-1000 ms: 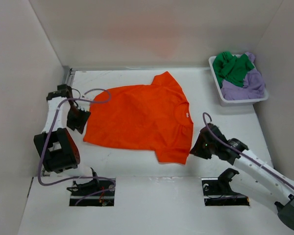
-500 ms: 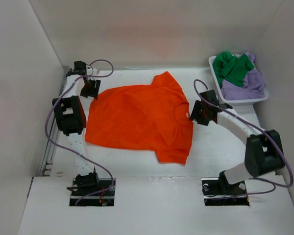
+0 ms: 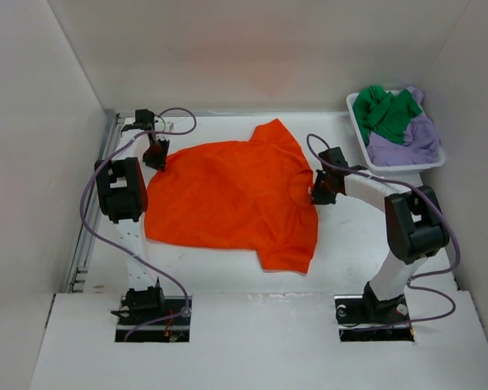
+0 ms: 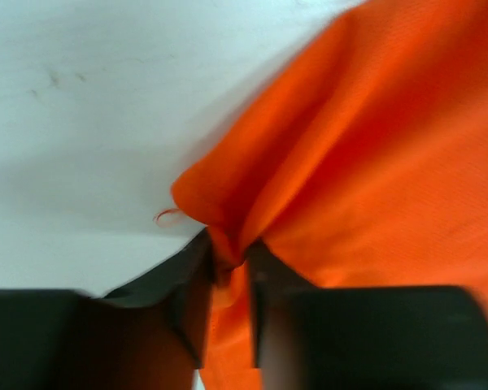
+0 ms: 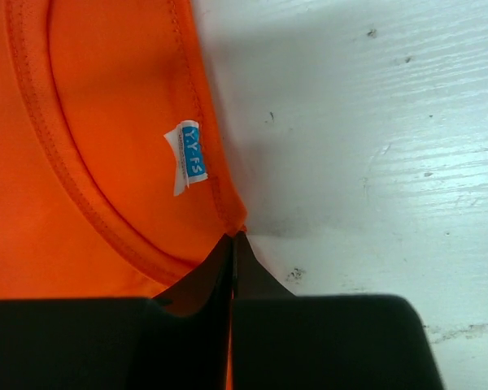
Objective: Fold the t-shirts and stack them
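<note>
I see the orange shirt (image 3: 228, 199) lying flat in the middle of the table (image 3: 366, 223). My left gripper (image 4: 228, 260) is pinched tight on its far left corner. My right gripper (image 5: 232, 244) is pinched tight on the neck edge at the right, near the little tag (image 5: 187, 156). The green shirt (image 3: 386, 114) and purple shirt (image 3: 411, 140) sit crumpled in the basket (image 3: 357, 130) at the far right.

bench (image 3: 228, 280): white, scuffed | orange shirt (image 3: 228, 195): spread flat mid-bench, collar rightward, one sleeve toward far edge, one toward near edge | basket (image 3: 359, 138): white, far right corner, apart from shirt
</note>
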Tool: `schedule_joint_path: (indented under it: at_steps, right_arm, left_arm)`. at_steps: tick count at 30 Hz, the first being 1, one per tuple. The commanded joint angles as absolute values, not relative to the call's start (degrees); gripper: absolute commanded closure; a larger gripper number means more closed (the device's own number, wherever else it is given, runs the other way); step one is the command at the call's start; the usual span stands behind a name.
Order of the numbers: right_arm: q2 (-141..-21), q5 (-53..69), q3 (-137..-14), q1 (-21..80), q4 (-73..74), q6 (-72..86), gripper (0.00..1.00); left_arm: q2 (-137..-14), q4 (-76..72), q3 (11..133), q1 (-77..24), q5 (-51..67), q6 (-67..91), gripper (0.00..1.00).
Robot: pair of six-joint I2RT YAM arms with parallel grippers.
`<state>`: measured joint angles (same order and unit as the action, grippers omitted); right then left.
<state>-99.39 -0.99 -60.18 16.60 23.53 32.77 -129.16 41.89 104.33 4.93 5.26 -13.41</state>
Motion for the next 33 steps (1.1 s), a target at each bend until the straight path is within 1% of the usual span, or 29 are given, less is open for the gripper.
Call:
schedule_joint_path:
  at_steps: [1,3,6,9,12,15,17,19,22,24,25,27,29,33]
  right_arm:
    - [-96.95,-0.44,-58.98,17.53,23.12,33.22,1.00]
    - [-94.67,-0.44,-56.79,17.79,23.12,34.19,1.00]
    - [-91.42,-0.44,-53.62,18.41,23.55,35.15,1.00]
    - [-88.78,-1.23,-51.25,18.68,25.22,35.60,0.99]
    - [-86.32,-2.02,-50.19,18.32,27.06,34.98,0.94]
    - [-83.68,-2.28,-50.53,17.71,28.91,33.67,0.87]
    - [-82.45,-2.55,-51.93,16.40,30.23,32.52,0.84]
    - [-81.92,-2.90,-54.22,15.43,31.20,31.38,0.83]
    - [-82.96,-3.08,-58.69,15.07,31.73,29.98,0.81]
    - [-85.15,-3.08,-62.30,15.42,32.17,29.27,0.81]
    - [-86.47,-3.08,-63.97,15.42,32.34,28.92,0.81]
    - [-88.76,-3.08,-66.78,15.51,32.61,28.57,0.81]
    - [-90.61,-2.90,-68.72,16.56,32.70,28.56,0.81]
    - [-93.33,-3.08,-70.66,19.02,32.70,28.56,0.81]
  left_arm:
    - [-121.40,42.45,98.20,4.18,7.90,-15.54,0.90]
    - [-116.74,42.45,93.63,3.83,9.49,-18.09,0.93]
    - [-109.27,43.50,84.41,2.16,8.79,-25.37,0.91]
    - [-103.64,46.83,75.79,-0.03,6.34,-31.97,0.82]
    - [-99.33,52.27,70.94,-2.15,6.50,-36.37,0.71]
    - [-95.02,58.78,71.53,-3.38,11.67,-39.80,0.60]
    - [-92.91,61.52,75.56,-2.60,17.63,-41.57,0.57]
    - [-93.07,60.30,81.62,1.60,23.44,-40.70,0.53]
    - [-97.72,52.76,89.02,7.33,26.02,-32.64,0.54]
    - [-103.86,47.13,93.85,9.27,21.73,-25.78,0.64]
    - [-105.97,46.15,95.35,9.45,19.53,-24.27,0.66]
    - [-110.81,45.44,97.64,9.28,13.83,-23.56,0.70]
    - [-114.33,45.18,97.82,8.66,9.60,-24.87,0.72]
    - [-118.21,45.17,95.81,7.43,7.12,-27.07,0.74]
